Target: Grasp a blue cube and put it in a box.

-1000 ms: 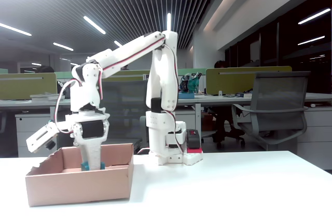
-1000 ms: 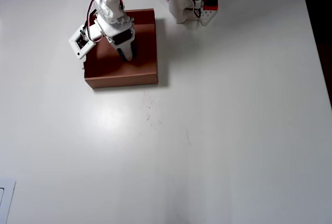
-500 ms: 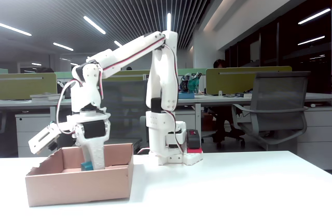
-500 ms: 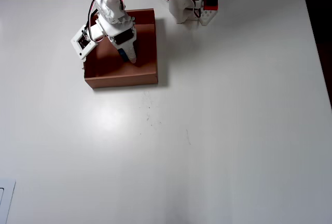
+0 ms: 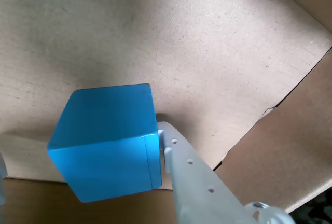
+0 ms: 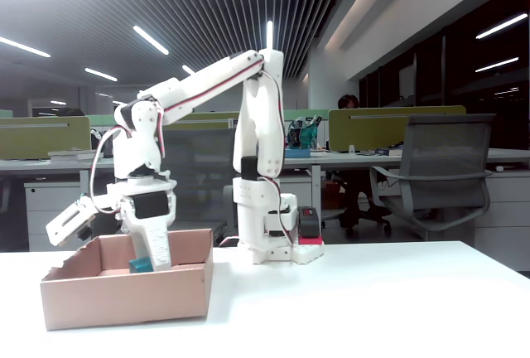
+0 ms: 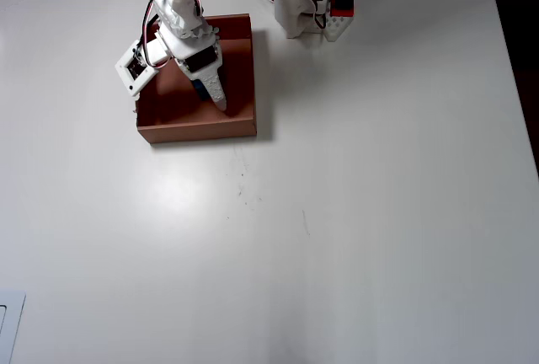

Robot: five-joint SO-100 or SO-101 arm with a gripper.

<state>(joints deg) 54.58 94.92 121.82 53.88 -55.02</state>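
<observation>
In the wrist view, the small turquoise-blue matte cube (image 5: 106, 141) sits on the floor of the shallow tan cardboard box with a torn rim (image 5: 218, 53). Just to its right, one white plastic finger (image 5: 194, 182) touches its side face. The other finger is barely in view, so I cannot tell how wide the white two-finger gripper (image 6: 149, 260) stands. The cube looks light, stiff and not slippery; two opposite flat faces give the best hold.
</observation>
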